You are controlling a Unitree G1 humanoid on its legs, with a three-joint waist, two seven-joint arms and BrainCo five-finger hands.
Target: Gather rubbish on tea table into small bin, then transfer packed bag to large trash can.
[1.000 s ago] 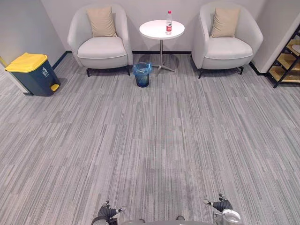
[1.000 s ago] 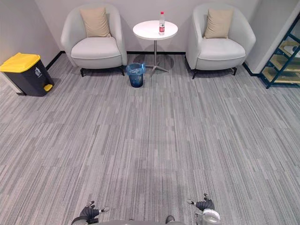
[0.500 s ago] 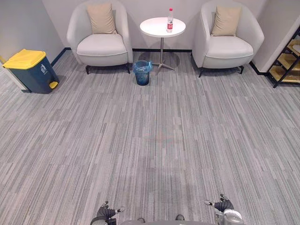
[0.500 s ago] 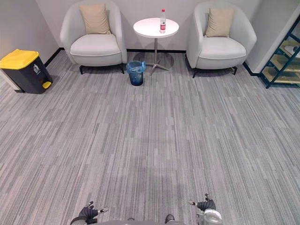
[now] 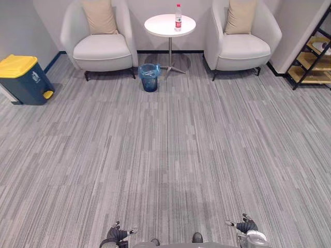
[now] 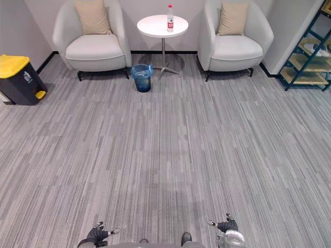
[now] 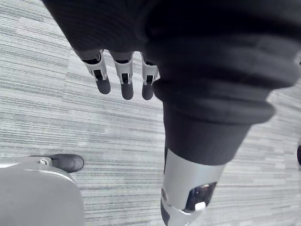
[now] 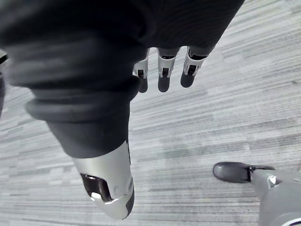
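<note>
Scene has slid left in both eye views since half a second ago: camera moved, furniture didn't. Bottle (image 5: 178, 10) stands upright on tea table (image 5: 161, 26), toward its near edge. It's the one bit of rubbish I can make out there. Small bin (image 5: 149, 77), blue liner in, sits on the carpet (image 5: 170, 155) just beside the table's foot, so the drop looks short. Large trash can (image 5: 20, 80), yellow lid down, is well apart by the left wall. Left hand (image 7: 126, 77) and right hand (image 8: 162, 70) hang low, fingers straight, empty: nothing to carry yet. Left armchair (image 5: 98, 49) and right armchair (image 5: 243, 46) flank the table, shelf (image 5: 310, 64) far right. Open carpet ahead, no obstacle. Reads as the approach phase.
</note>
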